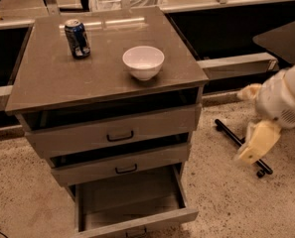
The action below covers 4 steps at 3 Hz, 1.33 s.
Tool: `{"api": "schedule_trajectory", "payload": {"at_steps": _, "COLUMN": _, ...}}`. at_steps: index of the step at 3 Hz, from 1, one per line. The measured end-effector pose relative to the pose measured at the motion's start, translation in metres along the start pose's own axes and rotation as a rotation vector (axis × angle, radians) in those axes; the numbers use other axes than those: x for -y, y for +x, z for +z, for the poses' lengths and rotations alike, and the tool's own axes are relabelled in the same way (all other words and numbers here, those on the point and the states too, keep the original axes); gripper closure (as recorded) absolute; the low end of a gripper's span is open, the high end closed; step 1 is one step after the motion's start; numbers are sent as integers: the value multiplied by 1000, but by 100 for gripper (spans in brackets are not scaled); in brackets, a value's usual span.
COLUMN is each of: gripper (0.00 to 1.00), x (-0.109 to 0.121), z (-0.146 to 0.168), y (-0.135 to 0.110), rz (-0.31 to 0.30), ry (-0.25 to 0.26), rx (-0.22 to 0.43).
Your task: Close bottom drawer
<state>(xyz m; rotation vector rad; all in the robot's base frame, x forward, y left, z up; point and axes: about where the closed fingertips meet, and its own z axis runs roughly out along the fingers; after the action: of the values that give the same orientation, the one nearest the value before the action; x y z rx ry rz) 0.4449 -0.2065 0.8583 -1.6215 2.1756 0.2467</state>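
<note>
The grey cabinet (107, 90) has three drawers. The bottom drawer (132, 221) is pulled far out, so its plain grey box (129, 195) lies open. Its wide flat front faces the lower edge of the view, with the small black handle (136, 230) barely showing. My gripper (250, 150) hangs from the white arm (286, 100) to the right of the cabinet. It is above the floor and clear of the bottom drawer.
The top drawer (114, 133) and the middle drawer each stand slightly open. A blue soda can (77, 37) and a white bowl (143, 61) sit on the cabinet top. A black bar with a wheel (239, 145) lies on the floor under my gripper. A low ledge (236, 63) runs behind.
</note>
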Motion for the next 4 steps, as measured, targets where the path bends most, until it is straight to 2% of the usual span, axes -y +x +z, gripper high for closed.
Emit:
{"api": "schedule_trajectory", "payload": {"at_steps": 1, "gripper": 0, "x": -34, "z": 76, "y": 11, "rz": -61, "ry": -43, "rx": 110}}
{"api": "schedule_trajectory", "payload": {"at_steps": 2, "gripper": 0, "x": -40, "z": 97, "y": 12, "rz": -104, "ry": -23, "rx": 112}}
{"api": "schedule_trajectory", "payload": {"at_steps": 3, "gripper": 0, "x": -46, "z": 124, "y": -9, "rz": -144, "ry": -120, "rx": 190}}
{"api": "schedule_trajectory", "payload": {"at_steps": 4, "gripper": 0, "x": -78, "z": 184, "y": -19, "rz": -151, "ry": -245, "rx": 367}}
